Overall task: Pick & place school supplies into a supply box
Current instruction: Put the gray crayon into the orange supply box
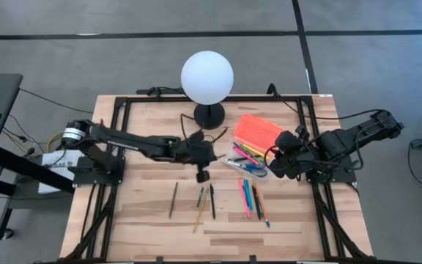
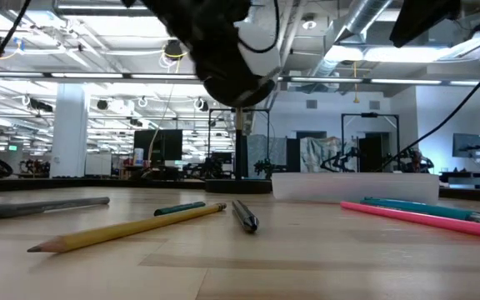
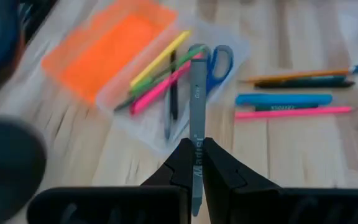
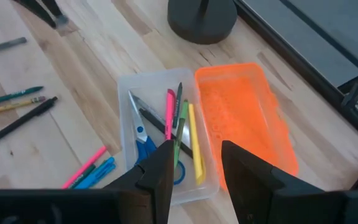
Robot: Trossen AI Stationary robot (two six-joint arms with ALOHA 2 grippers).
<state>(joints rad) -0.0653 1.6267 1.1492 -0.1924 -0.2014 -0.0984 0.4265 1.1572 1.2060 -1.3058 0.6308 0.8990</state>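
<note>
Left hand (image 3: 196, 163) pinches a grey pen (image 3: 197, 118), wrist view shows.

Two dark jointed arms, black cables looped along links; left pincer (image 3: 196, 174), matte black wedge-shaped fingers.

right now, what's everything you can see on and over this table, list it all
table: one, pale wood, under everything
lamp: one, white globe on black base, far middle
supply box: one, clear, open, right of the lamp base
lid: one, orange, lying open beside the box
scissors: one, blue handles, in the box
boxed pens: at least four, pink, green, yellow, black
grey pen: one, loose, left of the rest
middle trio: green pencil, yellow pencil, black pen, loose
right group: five, orange, black, blue, teal, pink, loose near the box
grey marker: one, held
left tool: shut on the grey marker, over mid-table
right tool: open, above the box
</note>
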